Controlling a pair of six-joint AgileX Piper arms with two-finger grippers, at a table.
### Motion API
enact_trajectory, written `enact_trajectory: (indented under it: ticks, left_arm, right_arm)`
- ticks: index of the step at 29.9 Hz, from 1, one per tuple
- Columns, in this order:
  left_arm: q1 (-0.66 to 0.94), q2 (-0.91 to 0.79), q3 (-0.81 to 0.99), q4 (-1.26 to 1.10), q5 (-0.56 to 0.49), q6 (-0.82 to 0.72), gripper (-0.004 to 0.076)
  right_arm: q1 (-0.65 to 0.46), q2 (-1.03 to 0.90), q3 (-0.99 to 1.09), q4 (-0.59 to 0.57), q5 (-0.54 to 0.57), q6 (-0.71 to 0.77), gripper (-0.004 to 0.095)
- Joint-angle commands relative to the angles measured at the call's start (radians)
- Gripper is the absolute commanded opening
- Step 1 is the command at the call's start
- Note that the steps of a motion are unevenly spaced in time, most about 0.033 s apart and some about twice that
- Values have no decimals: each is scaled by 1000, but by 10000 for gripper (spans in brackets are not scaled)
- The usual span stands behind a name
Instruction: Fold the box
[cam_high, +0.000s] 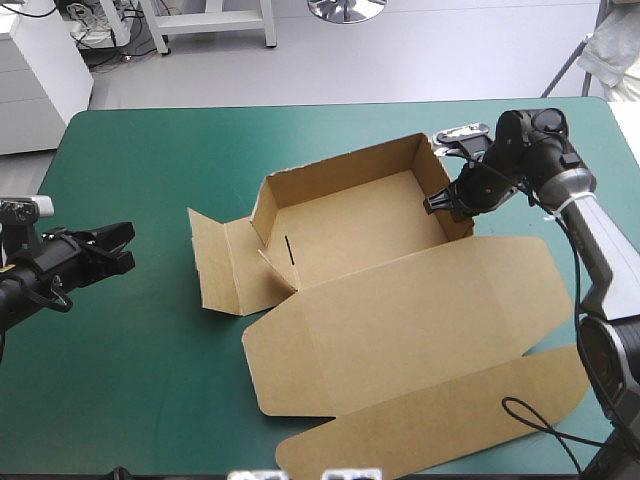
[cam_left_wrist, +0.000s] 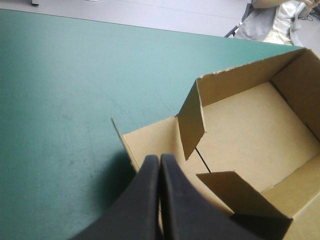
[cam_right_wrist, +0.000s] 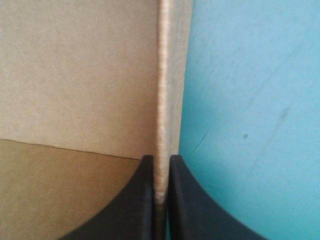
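Right fingers (cam_right_wrist: 135, 210): clamped on the top edge of the right wall (cam_high: 441, 180) of the box (cam_high: 350, 235), board pinched between them.
Left fingers (cam_left_wrist: 145, 200): pressed together, empty, pointed at the left flaps (cam_high: 215, 265); at middle left of the high view, apart from the board.
Box: centre of the teal-green surface (cam_high: 130, 160); open tray, far wall (cam_high: 340, 170) and right wall upright, left side only half raised with tabs loose, lid (cam_high: 420, 320) flat toward lower right.
Likely faults: buckling or creasing of the pinched wall under a hard pull; sliding of the whole tray, with nothing else pinning it; collapse of the untucked left side.
Hidden or unclear: right fingertips behind the wall in the high view; nothing beyond wall, floor, cover and table top in the right wrist view; depth of the grip not readable.
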Motion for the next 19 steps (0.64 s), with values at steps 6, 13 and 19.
enact_trajectory:
  ticks: [6, 13, 19]
  left_arm:
    - [-6, 1, -25, -107, -97, 1, -10]
    - [-4, 77, -40, -117, -156, 1, -10]
    - [-4, 219, -104, -155, -94, 28, -10]
  right_arm:
    - [-40, -168, -106, 29, 23, 17, -19]
    - [-120, -278, -106, 167, 23, -65, -19]
    - [-222, -370, -106, 386, 23, -169, -19]
